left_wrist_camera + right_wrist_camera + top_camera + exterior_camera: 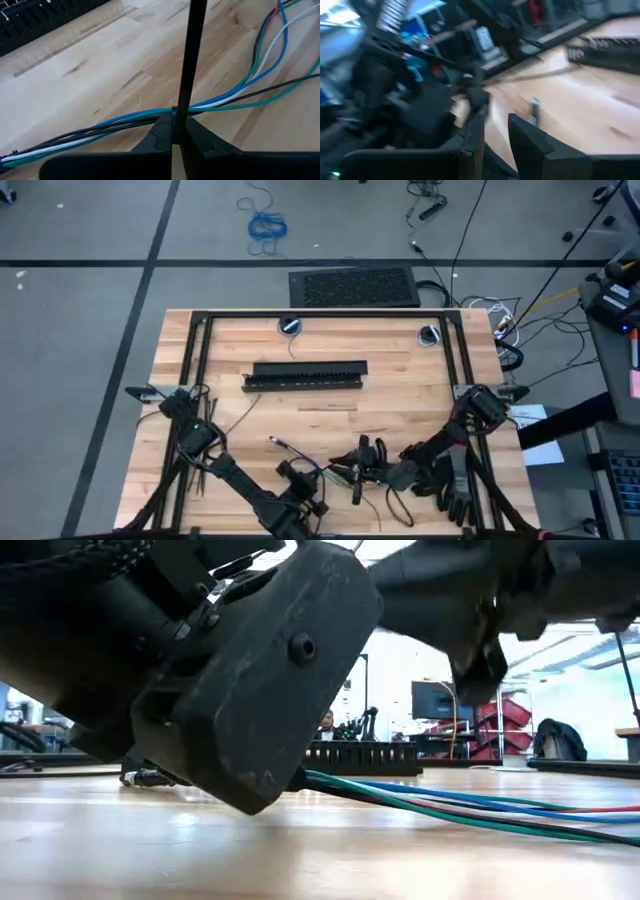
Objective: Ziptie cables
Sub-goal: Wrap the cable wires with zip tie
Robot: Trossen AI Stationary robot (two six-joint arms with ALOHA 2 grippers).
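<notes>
Left pincer (179,131) pinches a ziptie (192,55) upright over the cables (125,120).

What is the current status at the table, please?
Left pincer shut on ziptie, over cables. Right pincer open, close by. Nothing blocking.

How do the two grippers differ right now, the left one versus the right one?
The left gripper is shut on a ziptie, which stands up out of it over the cables. The right gripper is open and holds nothing. The left gripper sits low, right above the cables on the table; the right gripper's view is motion-blurred. Both are dark and two-fingered, working at the table's near edge.
</notes>
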